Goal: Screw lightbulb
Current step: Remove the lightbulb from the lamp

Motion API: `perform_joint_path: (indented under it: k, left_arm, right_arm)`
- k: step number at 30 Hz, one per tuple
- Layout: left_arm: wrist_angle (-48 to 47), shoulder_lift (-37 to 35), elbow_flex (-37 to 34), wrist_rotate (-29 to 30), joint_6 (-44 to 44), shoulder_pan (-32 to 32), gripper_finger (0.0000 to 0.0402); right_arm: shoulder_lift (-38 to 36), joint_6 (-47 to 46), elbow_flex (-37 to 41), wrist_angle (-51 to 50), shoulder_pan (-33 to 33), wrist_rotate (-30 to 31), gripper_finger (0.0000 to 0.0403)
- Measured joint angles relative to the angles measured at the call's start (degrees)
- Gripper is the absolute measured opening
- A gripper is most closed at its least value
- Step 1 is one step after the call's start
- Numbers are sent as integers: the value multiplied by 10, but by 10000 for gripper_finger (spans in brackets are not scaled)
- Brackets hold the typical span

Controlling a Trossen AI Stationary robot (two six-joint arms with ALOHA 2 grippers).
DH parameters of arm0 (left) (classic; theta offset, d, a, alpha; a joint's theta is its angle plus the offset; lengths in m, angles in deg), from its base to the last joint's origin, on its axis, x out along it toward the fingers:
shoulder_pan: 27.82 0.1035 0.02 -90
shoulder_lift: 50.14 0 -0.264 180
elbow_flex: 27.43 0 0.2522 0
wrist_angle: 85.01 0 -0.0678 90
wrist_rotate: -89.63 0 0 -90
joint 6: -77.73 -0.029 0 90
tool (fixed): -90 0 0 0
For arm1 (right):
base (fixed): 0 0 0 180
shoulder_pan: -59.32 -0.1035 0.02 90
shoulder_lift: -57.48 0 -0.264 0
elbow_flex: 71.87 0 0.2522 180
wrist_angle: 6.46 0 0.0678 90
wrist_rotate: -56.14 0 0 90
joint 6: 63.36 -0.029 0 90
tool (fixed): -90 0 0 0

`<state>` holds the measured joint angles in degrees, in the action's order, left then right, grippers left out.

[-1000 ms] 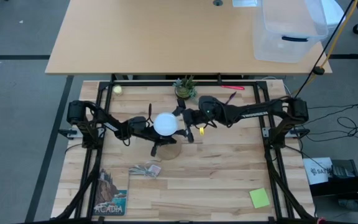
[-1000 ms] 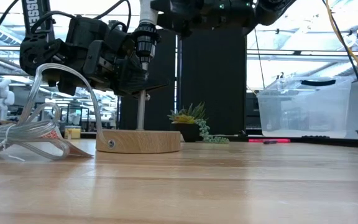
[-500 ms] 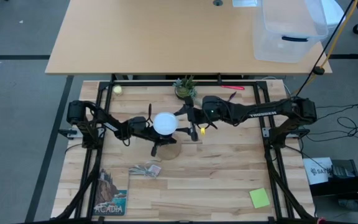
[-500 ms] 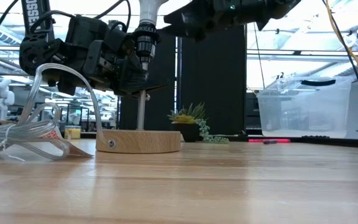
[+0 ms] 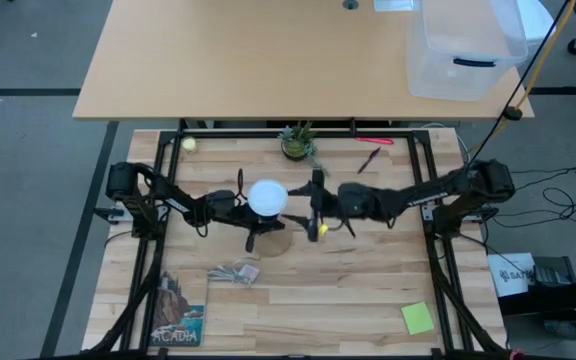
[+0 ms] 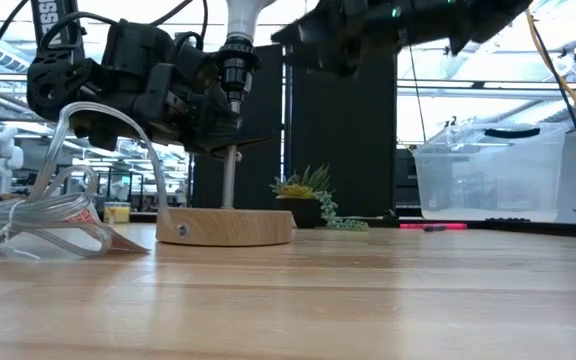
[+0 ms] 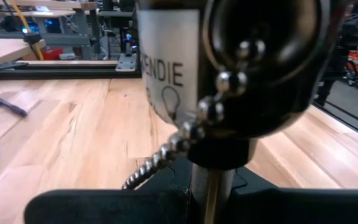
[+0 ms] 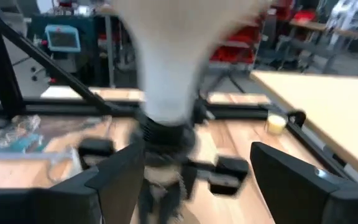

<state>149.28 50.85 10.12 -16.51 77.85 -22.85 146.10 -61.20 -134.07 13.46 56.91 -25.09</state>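
1. Look at the small white lightbulb (image 5: 267, 197) with the round head. It sits in the black socket (image 6: 235, 72) on the thin metal post of the round wooden stand (image 6: 226, 227), and its pale cone (image 8: 166, 68) is right in front of your right gripper (image 5: 314, 202).
2. Your left gripper (image 5: 245, 208) is pinched narrow on the thin metal post, just under the socket with its little bead chain (image 7: 185, 134). Keep that hold firm so the stand cannot spin.
3. Your right gripper has its fingers (image 8: 303, 180) wide apart and holds nothing. One finger shows on each side of the cone, not touching it.
4. To do this turn well, I think you should close softly around the cone, not the round head. Twist gently and keep the bulb straight up.
5. A second ago the right gripper sat close against the bulb. Now it has pulled back a bit and swung round, and its arm lies lower across the wooden worktop (image 5: 348, 290). The bulb and the left gripper have stayed put.
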Motion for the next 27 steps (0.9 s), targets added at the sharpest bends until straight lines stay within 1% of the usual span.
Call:
perform_joint_path:
  k: [3,6,8,11,17,23,27]
  left_arm:
    - [0,0,0,14,0,0,22]
    - [0,0,0,24,0,-1,22]
    - [0,0,0,28,-1,-2,22]
    - [0,0,0,29,-3,-2,22]
    - [-2,0,0,48,-5,-2,22]
    - [-1,0,0,48,-6,-2,22]
    - [-1,0,0,48,-7,-2,22]
  right_arm:
    - [5,2,0,18,-38,70,283]
    - [24,0,0,81,-64,166,283]
    - [41,-6,0,128,-71,201,283]
    - [72,-21,-10,170,-72,204,283]
    - [124,-32,-56,172,-77,193,283]
    - [154,-10,-111,171,-78,200,283]
    - [159,7,-134,171,-74,201,277]
